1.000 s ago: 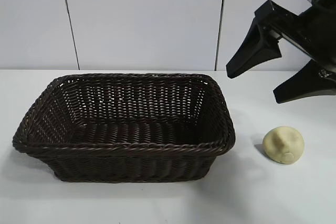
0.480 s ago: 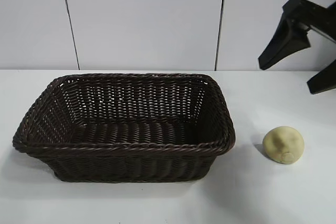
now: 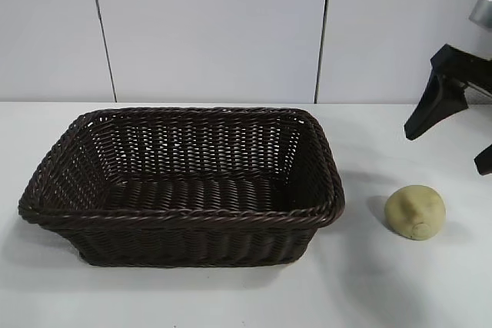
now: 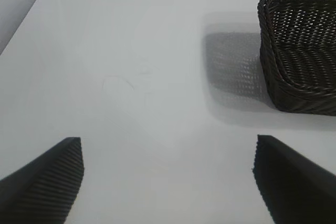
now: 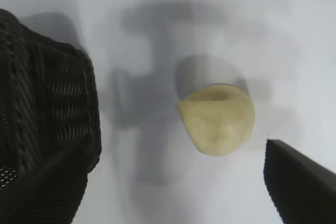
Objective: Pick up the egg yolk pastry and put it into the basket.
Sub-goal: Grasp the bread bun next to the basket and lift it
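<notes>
The right gripper [image 3: 469, 124], wide open and empty, has swung rightward and down, now above the pastry [image 3: 415, 212] beside the basket [image 3: 184, 213]; grasp pending.

Pale pastry [image 3: 415, 211] beside wicker basket [image 3: 181, 217]

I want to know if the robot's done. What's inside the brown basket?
Nothing shows inside the basket, just its woven bottom. The near wall hides a strip of the floor. The egg yolk pastry sits outside on the table.

matte black tool [image 3: 469, 132], ribbed wedge fingers [image 4: 44, 182]
</notes>
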You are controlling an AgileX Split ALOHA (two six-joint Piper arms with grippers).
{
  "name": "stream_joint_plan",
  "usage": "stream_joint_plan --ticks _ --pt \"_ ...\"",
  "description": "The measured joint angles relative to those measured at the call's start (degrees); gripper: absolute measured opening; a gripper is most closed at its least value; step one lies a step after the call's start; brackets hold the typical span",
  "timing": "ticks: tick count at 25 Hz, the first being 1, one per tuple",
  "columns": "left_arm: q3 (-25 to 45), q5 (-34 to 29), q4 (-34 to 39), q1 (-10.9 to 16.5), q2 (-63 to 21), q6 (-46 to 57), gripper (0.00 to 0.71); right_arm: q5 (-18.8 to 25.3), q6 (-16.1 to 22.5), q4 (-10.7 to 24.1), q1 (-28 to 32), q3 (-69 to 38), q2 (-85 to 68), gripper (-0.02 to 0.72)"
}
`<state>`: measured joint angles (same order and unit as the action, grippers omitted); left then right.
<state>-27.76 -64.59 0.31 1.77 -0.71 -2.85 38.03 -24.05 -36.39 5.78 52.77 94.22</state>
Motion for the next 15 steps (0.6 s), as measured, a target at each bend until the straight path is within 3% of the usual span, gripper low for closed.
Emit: stream_joint_plan --ticks 8,15 --pt "0.0 0.0 0.0 0.0 0.0 0.0 0.634 -1.7 -0.2 0.0 0.0 0.0 4.6 0.653" --pt "0.0 0.0 0.0 0.0 0.0 0.0 0.634 -2.1 -1.3 -2.1 0.0 0.0 8.0 0.653"
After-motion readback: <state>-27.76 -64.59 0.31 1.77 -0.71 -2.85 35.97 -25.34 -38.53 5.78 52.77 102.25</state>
